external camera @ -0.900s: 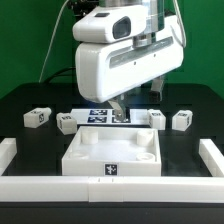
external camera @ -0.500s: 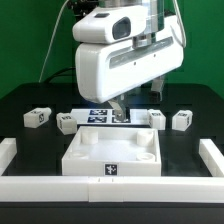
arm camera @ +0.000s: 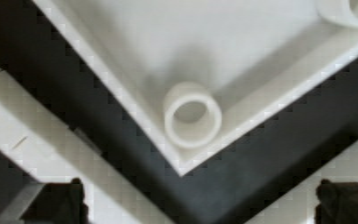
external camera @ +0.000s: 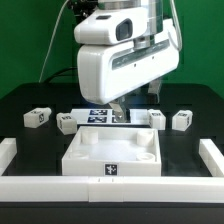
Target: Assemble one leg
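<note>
Little of the job looks done. All four legs lie loose on the black surface point(external camera: 40, 145). Taking the tray-like part point(external camera: 110, 158) as the middle of a clock face in the exterior view, one leg point(external camera: 67, 122) sits at about ten o'clock, just beside the tray's far corner. A second leg point(external camera: 37, 117) lies farther out the same way, and the other two point(external camera: 158, 120) point(external camera: 181, 120) are at about two o'clock. None stands in a socket.

The hand point(external camera: 118, 113) hangs over the tray's near right corner, in front of the marker board point(external camera: 97, 113). In the wrist view the hand point(arm camera: 202, 205) is spread, its dark fingertips point(arm camera: 60, 200) well apart with nothing between them (only bare surface and the tray corner). One round corner socket point(arm camera: 194, 118) sits empty below it.

By my judgement, picking up, carrying and seating a leg are all left to do.
</note>
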You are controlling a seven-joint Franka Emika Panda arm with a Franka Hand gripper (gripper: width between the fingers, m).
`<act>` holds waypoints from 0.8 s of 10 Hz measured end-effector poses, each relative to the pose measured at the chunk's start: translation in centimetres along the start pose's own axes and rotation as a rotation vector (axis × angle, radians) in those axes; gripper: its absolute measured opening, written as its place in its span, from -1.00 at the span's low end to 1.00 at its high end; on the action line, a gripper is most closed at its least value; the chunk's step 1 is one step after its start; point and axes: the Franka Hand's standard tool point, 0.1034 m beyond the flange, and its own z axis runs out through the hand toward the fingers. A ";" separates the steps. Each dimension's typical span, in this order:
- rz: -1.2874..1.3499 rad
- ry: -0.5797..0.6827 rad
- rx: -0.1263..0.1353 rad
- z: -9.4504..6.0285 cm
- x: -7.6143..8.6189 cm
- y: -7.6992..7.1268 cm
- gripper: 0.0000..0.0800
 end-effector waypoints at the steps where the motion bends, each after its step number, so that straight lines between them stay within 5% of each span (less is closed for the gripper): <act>1: -0.023 -0.003 -0.002 0.4 -0.9 -0.9 0.63; 3: -0.137 -0.017 -0.002 1.3 -2.2 -2.3 0.63; 8: -0.199 -0.023 0.001 1.4 -2.4 -2.3 0.63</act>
